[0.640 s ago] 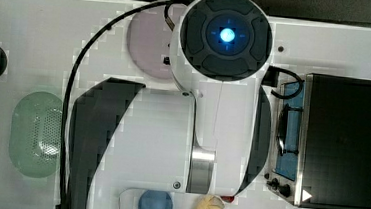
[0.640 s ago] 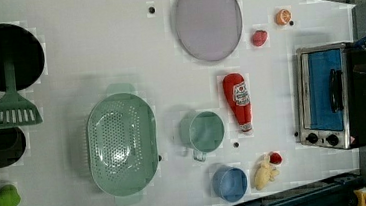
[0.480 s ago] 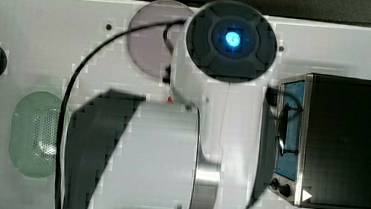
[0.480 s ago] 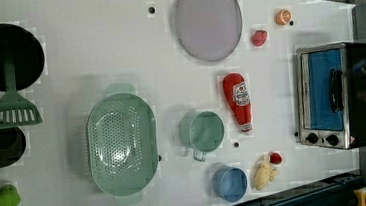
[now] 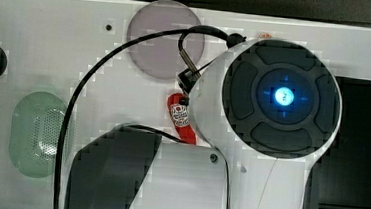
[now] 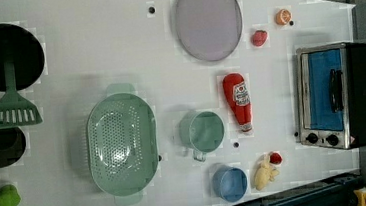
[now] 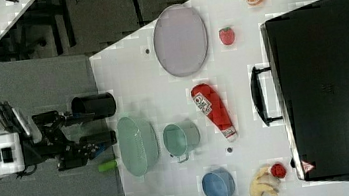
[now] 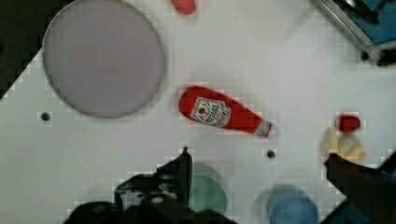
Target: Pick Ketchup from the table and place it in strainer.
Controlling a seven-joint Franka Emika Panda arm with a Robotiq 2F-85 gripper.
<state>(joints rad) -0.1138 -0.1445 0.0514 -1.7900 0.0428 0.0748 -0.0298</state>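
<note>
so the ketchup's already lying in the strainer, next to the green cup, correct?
Not quite. The ketchup is lying on the table, not in the strainer, which holds nothing. The left view shows it: the green cup sits between strainer and bottle, so the bottle is indeed next to the cup.

Bright even light, soft shadows, pics blocky w/ blur.
</note>
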